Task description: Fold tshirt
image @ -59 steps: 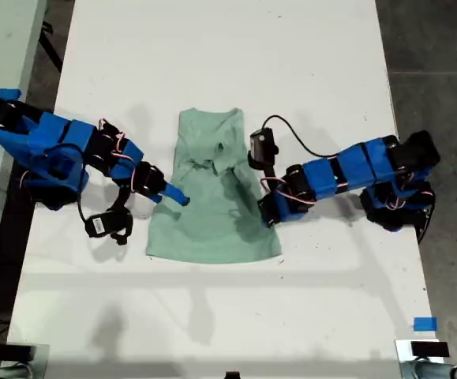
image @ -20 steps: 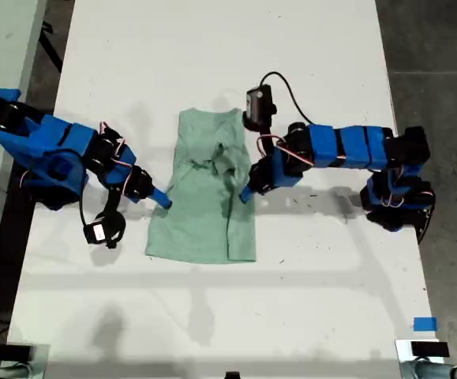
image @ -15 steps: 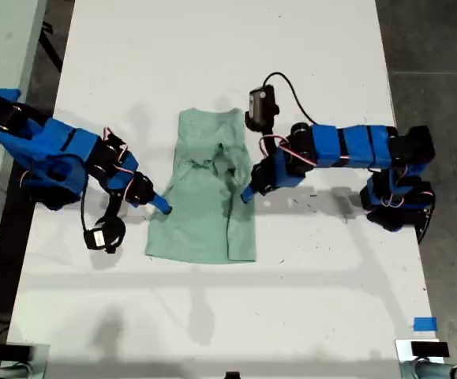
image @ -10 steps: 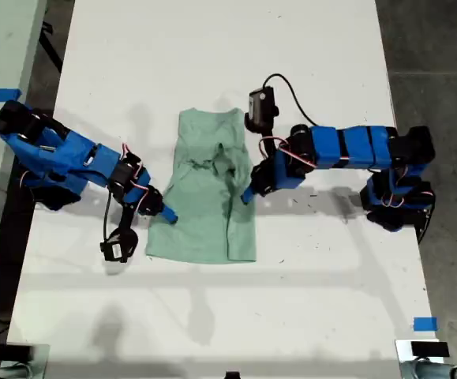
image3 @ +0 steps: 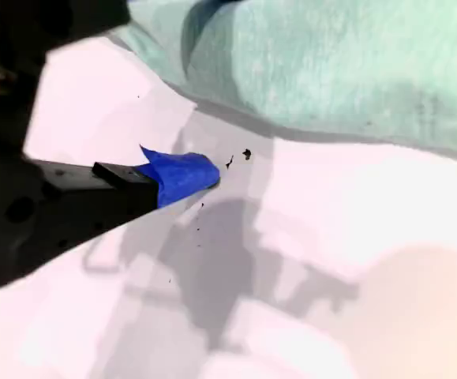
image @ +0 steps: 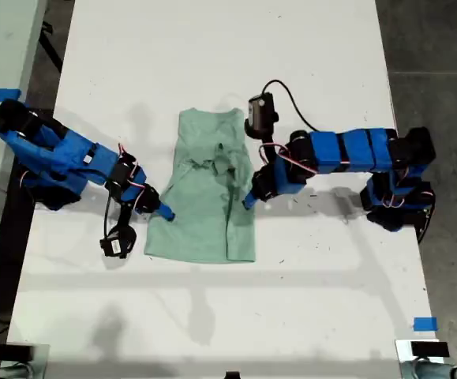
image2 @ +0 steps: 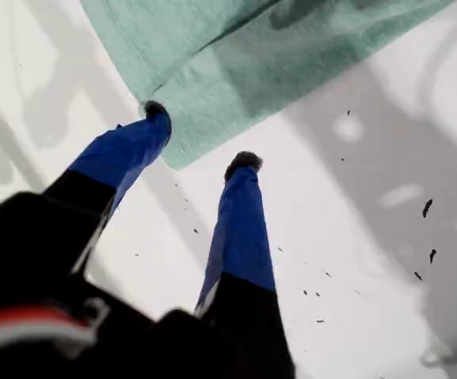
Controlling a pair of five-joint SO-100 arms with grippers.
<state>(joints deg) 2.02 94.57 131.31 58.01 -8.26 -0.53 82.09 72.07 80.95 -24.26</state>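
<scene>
Exterior view, cloth: the pale mint-green, soft cloth tshirt (image: 203, 207) lies on the white table (image: 212, 55) near its middle, between the two arms. It is folded into a narrow upright strip, with rumpled folds in its upper half and a flatter lower half.
Exterior view, left: one blue arm (image: 62, 156) reaches in from the exterior view's left. Its blue tip is just beside the strip's edge on that side, low down. A small black camera hangs below its wrist.
Exterior view, right: the other blue arm (image: 346, 150) reaches in from the exterior view's right. Its tip is at the strip's edge on that side, about mid-height. Which arm is first or second I cannot tell from here.
First wrist view, tool: my first gripper (image2: 200, 136) has its two blue fingers (image2: 240, 229) spread apart, with nothing between them but table.
First wrist view, cloth: a corner of the tshirt (image2: 236, 55) points into the gap between the tips. One tip sits right at the cloth's edge; whether it touches I cannot tell.
Second wrist view, tool: my second gripper (image3: 189, 175) shows only one blue fingertip, over bare table. Whether its jaws are apart or together I cannot tell.
Second wrist view, cloth: the tshirt (image3: 331, 71) lies just beyond that tip, apart from it.
</scene>
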